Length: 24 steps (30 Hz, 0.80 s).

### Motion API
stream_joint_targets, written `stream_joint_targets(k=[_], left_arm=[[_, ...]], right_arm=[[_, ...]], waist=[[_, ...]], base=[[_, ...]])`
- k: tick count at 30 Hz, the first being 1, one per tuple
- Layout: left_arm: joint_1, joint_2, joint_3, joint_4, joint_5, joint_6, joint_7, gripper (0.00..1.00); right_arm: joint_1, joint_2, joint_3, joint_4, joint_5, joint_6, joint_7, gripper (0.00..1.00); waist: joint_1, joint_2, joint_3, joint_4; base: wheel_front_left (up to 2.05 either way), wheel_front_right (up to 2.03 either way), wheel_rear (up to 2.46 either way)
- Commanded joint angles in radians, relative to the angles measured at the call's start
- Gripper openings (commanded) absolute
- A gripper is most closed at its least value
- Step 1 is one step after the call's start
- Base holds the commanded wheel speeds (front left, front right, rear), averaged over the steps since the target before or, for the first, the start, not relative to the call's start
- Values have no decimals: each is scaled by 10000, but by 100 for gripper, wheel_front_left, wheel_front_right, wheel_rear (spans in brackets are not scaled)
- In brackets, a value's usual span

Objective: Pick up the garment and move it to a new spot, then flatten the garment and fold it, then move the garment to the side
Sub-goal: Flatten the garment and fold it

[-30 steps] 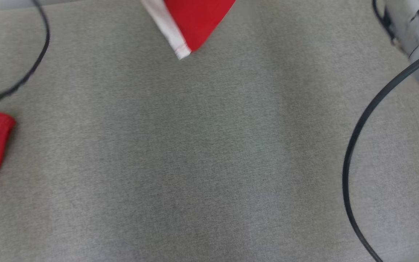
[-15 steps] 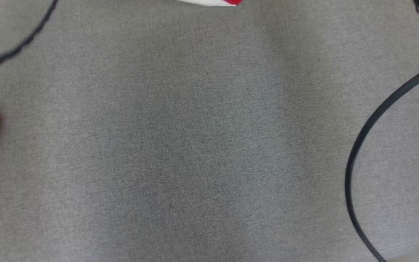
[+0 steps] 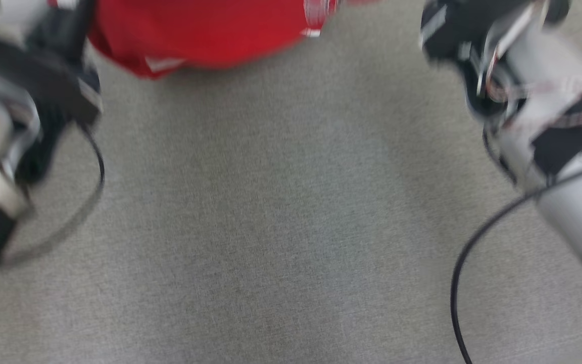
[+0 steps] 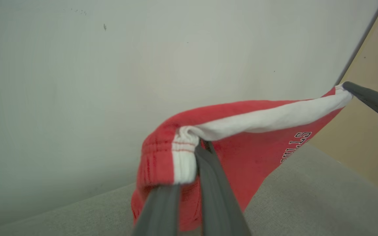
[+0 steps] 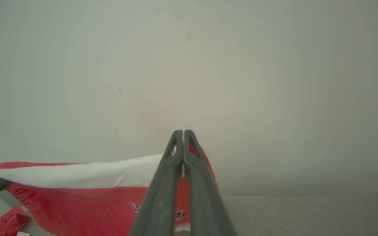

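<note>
The red garment (image 4: 241,157) hangs stretched sideways, its long white band running from the left end effector (image 4: 199,148), clamped on the waistband corner, to the right end effector (image 5: 183,135), pinched closed on the far corner. Its lower edge droops near the grey surface (image 3: 291,227), which spreads wide between the 2 arms. A pale wall (image 5: 208,65) stands behind.

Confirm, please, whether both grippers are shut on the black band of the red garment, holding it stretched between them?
Not quite: the band is white, not black. The left wrist view shows the left gripper and right gripper shut on it, the red garment stretched between them.
</note>
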Motion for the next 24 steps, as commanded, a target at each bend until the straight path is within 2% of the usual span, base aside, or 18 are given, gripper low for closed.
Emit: stream_joint_targets(k=[1,7,11,14,16,24], left_arm=[[892,294,55,-503,-266,230,-188,0],[3619,898,188,-2616,-575,1191,-642,0],[5241,984,315,-3867,-493,1796,-764,0],[6392,852,359,-4513,-318,2090,-804,0],[7070,682,435,-4786,-125,2148,-813,0],[9254,65,544,-5046,602,1757,-806,0]], right_arm=[[751,-249,-232,-570,-11,7,-23,0],[3386,-762,-1260,-2199,-587,7,-28,0],[5048,-995,-1912,-3070,-1032,7,-28,0],[6185,-1155,-2386,-3608,-1401,7,-29,0],[6934,-1194,-2706,-3944,-1584,7,-29,0],[9622,-1555,-3324,-5014,-1783,7,169,0]], waist=[[1,-1,-631,-88],[1,-1,-1292,-102],[1,-1,-1601,-19],[1,-1,-1772,80],[1,-1,-1886,166],[1,-1,-2555,552]], base=[[0,0,0],[0,0,0],[0,0,0],[0,0,0],[0,0,0],[0,0,0]])
